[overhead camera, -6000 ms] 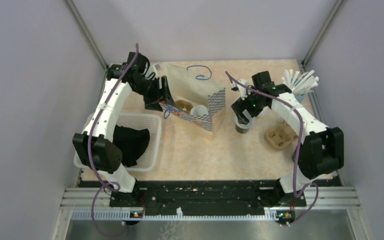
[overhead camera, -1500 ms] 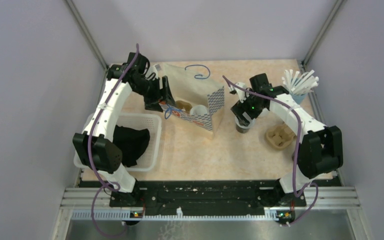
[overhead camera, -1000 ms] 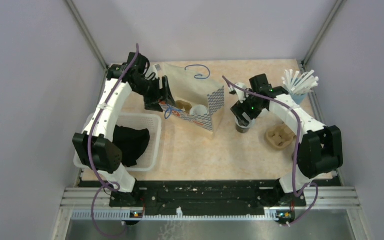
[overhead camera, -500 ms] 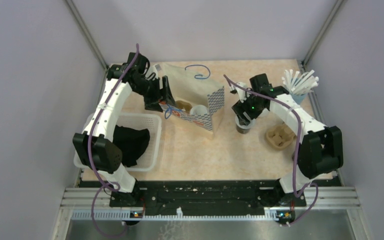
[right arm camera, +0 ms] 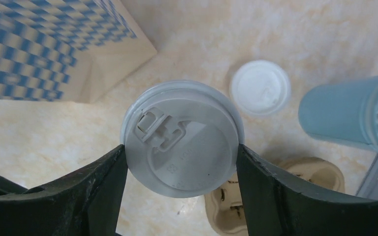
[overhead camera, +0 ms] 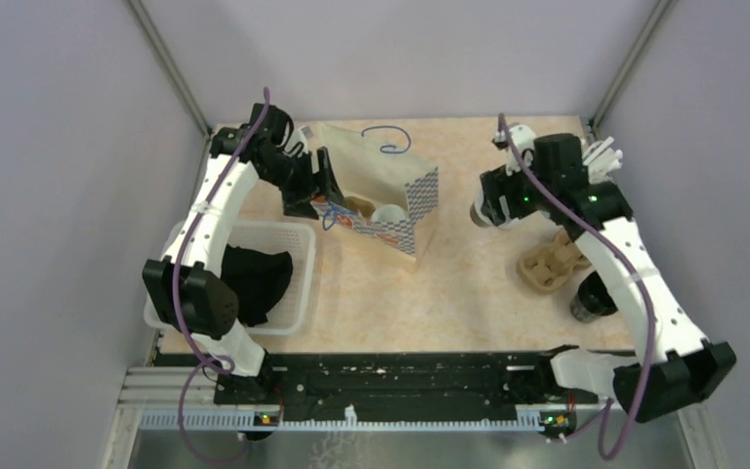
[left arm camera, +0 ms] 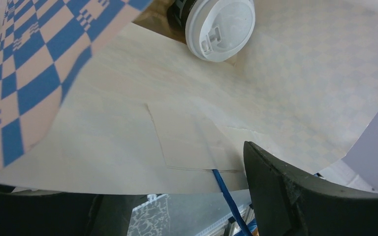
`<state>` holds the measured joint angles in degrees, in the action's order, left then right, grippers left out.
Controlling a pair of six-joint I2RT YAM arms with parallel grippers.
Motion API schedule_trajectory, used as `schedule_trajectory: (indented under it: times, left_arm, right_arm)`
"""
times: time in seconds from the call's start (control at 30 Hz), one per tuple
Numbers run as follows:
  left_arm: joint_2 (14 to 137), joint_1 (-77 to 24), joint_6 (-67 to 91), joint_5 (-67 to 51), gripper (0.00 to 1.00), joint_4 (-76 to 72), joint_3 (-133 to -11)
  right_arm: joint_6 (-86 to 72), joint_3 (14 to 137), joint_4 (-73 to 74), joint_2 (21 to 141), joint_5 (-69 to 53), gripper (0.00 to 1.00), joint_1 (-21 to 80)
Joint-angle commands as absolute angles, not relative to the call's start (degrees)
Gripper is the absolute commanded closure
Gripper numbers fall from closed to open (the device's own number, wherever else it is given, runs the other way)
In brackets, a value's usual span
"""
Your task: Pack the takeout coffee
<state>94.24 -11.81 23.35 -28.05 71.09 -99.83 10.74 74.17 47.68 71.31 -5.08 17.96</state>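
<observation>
Top external looks steeply down from behind the arm bases at 6 o'clock; left wrist sits close inside the checked paper bag (left arm camera: 54,64), right wrist looks down at a slant, both sharing that bag.

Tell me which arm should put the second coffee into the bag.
Right. The right hand already grips the lidded cup, lifted beside the bag. The left hand is propping the bag's edge open, with the first cup inside.
</observation>
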Motion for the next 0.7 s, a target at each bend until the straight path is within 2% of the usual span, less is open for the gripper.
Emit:
schedule_trajectory:
  times: [0.0, 0.13, 0.3, 0.5, 0.67]
  left_arm:
    - [90.82, -11.78, 27.43, -29.72, 0.19, 66.55, -98.49]
    - [89.12, -11.78, 30.55, -31.53, 0.23, 63.99, -95.46]
    - [86.54, -11.78, 33.31, -35.19, 0.33, 58.84, -90.83]
    - [85.06, -14.4, 34.01, -37.44, 0.46, 57.69, -87.9]
    - [84.5, -17.1, 33.17, -38.43, 0.54, 58.42, -86.69]
  right_arm:
    - [4.23, 83.86, 47.99, 62.91, -10.2, 0.36, 20.2]
    - [2.7, 92.36, 46.67, 62.88, -14.98, 0.36, 25.32]
    - [0.74, 103.54, 43.87, 70.29, -15.22, 0.37, 34.47]
    - [2.01, 112.64, 42.22, 82.21, -7.61, 0.37, 45.99]
    - [2.93, 120.41, 46.42, 90.28, -1.89, 0.37, 50.9]
